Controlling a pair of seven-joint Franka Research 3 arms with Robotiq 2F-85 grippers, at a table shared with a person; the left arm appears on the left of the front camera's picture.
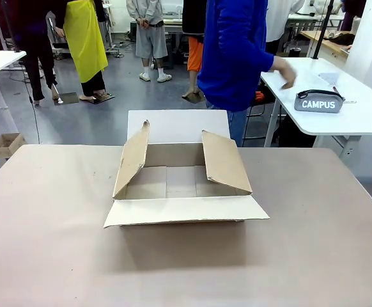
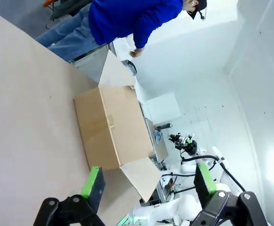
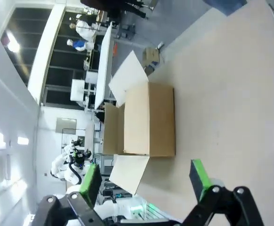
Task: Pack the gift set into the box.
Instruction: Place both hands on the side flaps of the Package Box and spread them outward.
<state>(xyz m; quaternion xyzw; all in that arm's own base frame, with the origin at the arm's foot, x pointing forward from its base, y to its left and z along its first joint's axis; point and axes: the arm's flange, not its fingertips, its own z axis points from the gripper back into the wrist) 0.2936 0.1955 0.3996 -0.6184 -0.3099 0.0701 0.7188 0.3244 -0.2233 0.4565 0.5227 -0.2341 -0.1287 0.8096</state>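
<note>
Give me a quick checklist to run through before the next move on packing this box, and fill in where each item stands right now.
1. Box open at the top: ok, its floor shows between the raised sides.
2. Box interior free: ok, bare cardboard inside.
3. Left gripper open and holding nothing: ok.
4. Right gripper open and holding nothing: ok.
5. CAMPUS pouch on the shared table: not ok, it lies on the white side table.
6. Person ready to hand over: cannot tell; the person's hand is over the side table near the pouch, not holding it.
</note>
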